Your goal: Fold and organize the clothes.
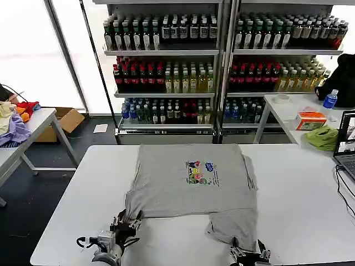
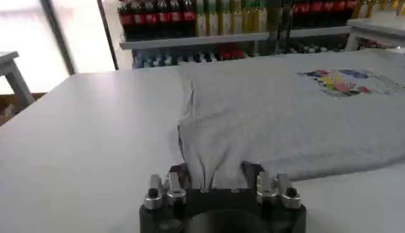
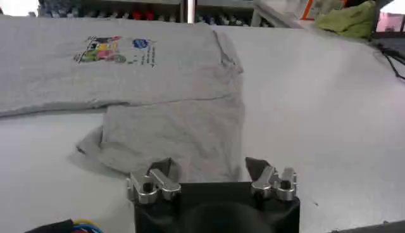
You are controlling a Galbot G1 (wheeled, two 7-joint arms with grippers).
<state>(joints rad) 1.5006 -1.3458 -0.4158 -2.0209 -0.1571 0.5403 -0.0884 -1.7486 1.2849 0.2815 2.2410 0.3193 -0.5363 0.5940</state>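
A light grey short-sleeved shirt [image 1: 177, 191] with a small multicolour chest print [image 1: 199, 173] lies spread on the white table [image 1: 299, 199]. Its near hem is partly folded up, which leaves a flap [image 1: 233, 224] hanging toward the front right. My left gripper [image 1: 127, 221] is at the shirt's near left corner. In the left wrist view its jaws [image 2: 216, 172] stand open, with creased cloth [image 2: 272, 120] running into the gap. My right gripper [image 1: 249, 256] is at the flap's near edge. It is open [image 3: 212, 168], and the cloth's edge [image 3: 177, 136] lies just ahead of its fingers.
Shelves of bottles [image 1: 166, 72] stand behind the table. A side table [image 1: 33, 127] at the left holds coloured garments, with a cardboard box [image 1: 66, 119] beside it. At the right are a lime-green cloth [image 1: 323, 137], an orange box [image 1: 310, 119], a laptop [image 1: 346, 147] and a cable [image 1: 345, 194].
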